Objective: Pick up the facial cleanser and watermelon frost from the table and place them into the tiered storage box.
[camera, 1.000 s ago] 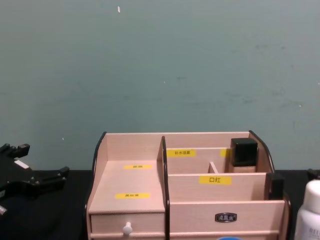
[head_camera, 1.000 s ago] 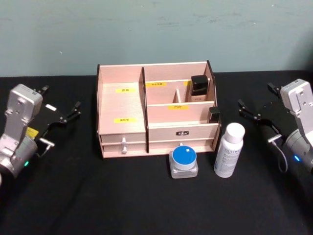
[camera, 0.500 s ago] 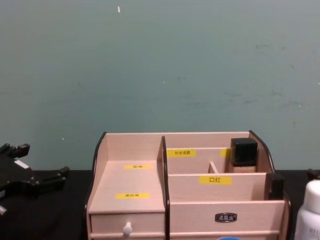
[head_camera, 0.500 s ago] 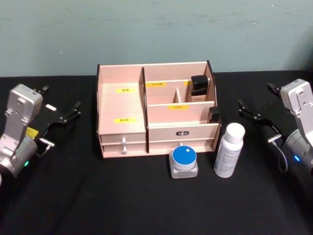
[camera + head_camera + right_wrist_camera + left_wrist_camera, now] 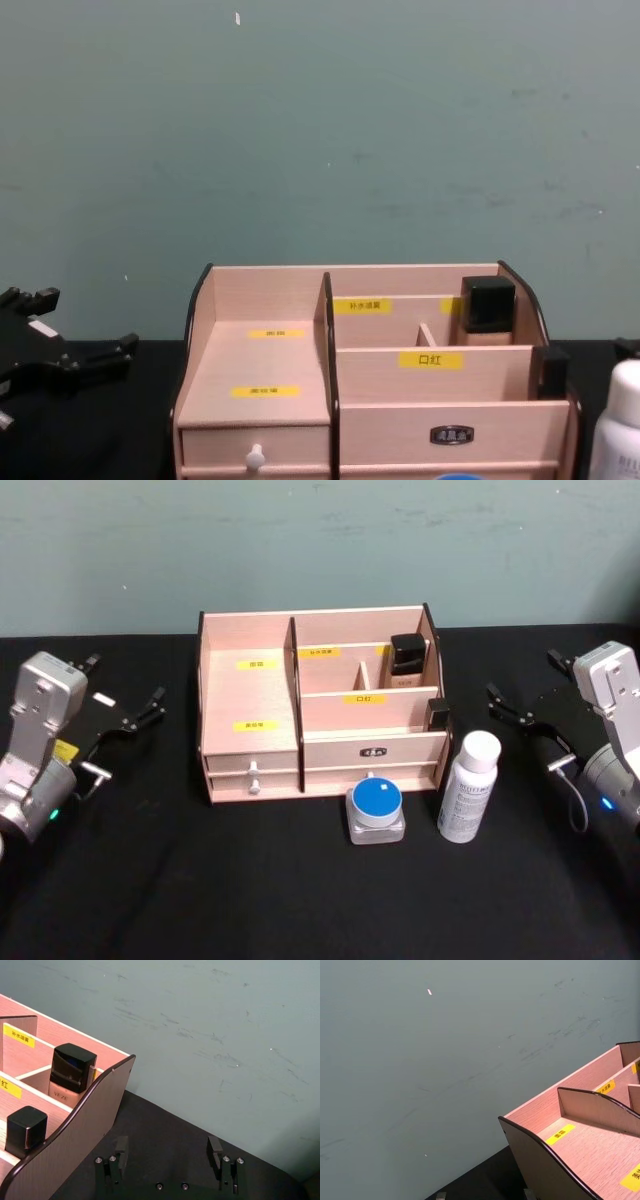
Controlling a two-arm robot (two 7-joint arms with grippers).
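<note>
Left gripper [image 5: 125,680] is off to the left over the black table [image 5: 250,890], jaws spread wide, nothing in them. Tiered storage box [image 5: 330,750] sits mid-table. Blue-lidded jar [image 5: 376,810] stands just in front of its drawers, and the white bottle [image 5: 467,787] stands upright by its right front corner. Right gripper [image 5: 522,675] is far right, jaws spread too, empty.

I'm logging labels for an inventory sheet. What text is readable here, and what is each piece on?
"口红": yellow label on the middle right tier of the tiered storage box.
"VEZE": on the black-capped bottle in the box's back compartment.
Other yellow labels: too small to read.
Dark drawer plaque: too small to read.
Print on the white bottle: blurred, unreadable.
</note>
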